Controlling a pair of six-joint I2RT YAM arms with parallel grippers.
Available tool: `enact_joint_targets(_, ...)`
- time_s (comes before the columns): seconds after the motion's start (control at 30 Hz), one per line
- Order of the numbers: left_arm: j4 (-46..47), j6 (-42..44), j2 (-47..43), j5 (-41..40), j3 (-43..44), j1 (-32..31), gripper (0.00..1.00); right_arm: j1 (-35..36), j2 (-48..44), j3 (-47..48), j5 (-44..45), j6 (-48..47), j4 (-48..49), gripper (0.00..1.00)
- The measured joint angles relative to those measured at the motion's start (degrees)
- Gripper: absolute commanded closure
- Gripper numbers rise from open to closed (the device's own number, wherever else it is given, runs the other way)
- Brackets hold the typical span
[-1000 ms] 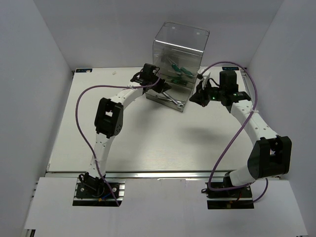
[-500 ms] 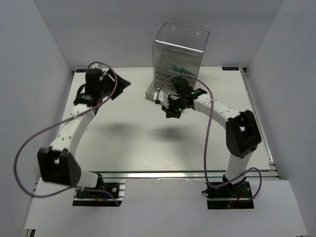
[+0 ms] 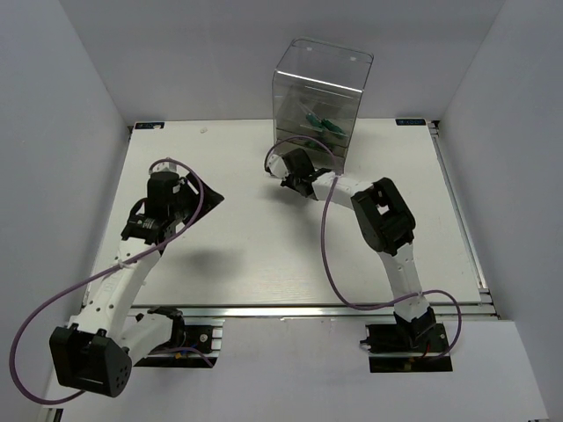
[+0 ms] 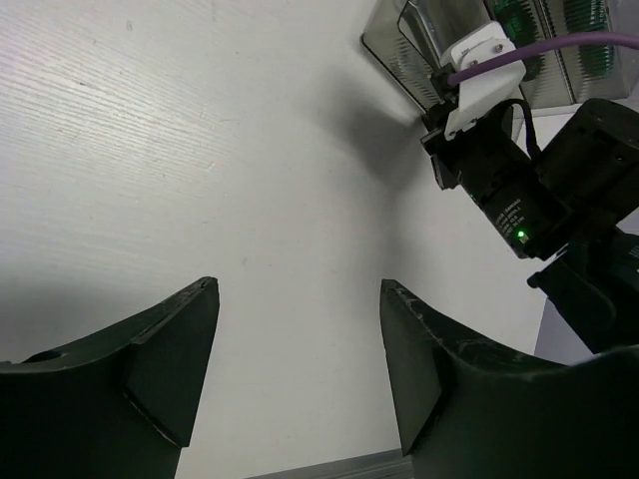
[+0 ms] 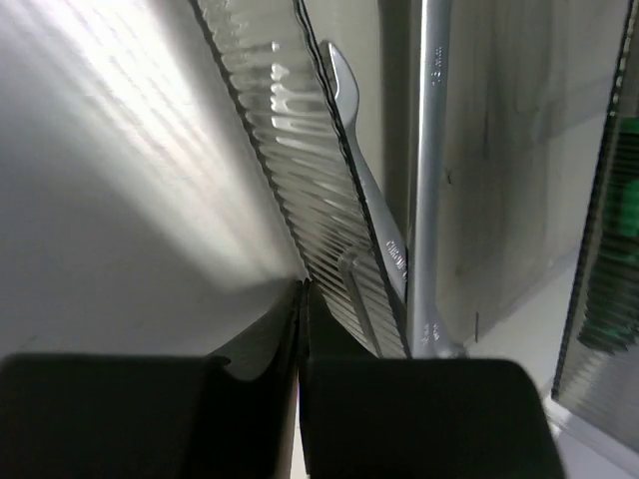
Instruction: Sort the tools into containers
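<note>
Lying just behind the ribbed front of the cabinet's (image 3: 321, 83) bottom drawer (image 5: 290, 150), both wrenches (image 5: 427, 150) are in. Green screwdrivers (image 3: 322, 124) sit higher in the cabinet. The right pincer (image 5: 304, 329) is at the cabinet's foot, jaws pressed nearly together, seemingly pushing the drawer's front inward. That contact looks thin: a skewed push could let the tips slip off or bind the drawer. A wrench riding up the front might also jam against the cabinet. The cabinet looks light, so a stuck drawer would likely drag or tip it across the surface (image 3: 264, 246). The left pincer (image 4: 300, 359), wide and empty, hangs well apart from the cabinet, too far to steady it.
</note>
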Motion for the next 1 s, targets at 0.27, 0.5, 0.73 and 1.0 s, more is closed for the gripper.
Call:
enact_joint_targets(0.27, -1.4, 0.0, -0.4, -1.4, 0.0, 0.0, 0.25, -0.7, 7.4, 6.1, 9.0, -4.6, 8.7, 1.00)
enact_joint_targets(0.5, -1.8, 0.0, -0.4, -1.9, 0.0, 0.0, 0.25, -3.8, 11.1, 10.0, 10.4, -7.6, 12.9, 1.00)
enact_joint_targets(0.73, -2.5, -0.1, -0.9, -2.4, 0.0, 0.0, 0.25, -4.9, 11.7, 11.1, 8.3, -11.9, 15.3, 1.00)
enact_joint_targets(1.0, -2.7, -0.3, -1.7, -2.6, -0.2, 0.0, 0.24, -5.4, 11.6, 10.0, 4.2, -14.3, 16.6, 1.00)
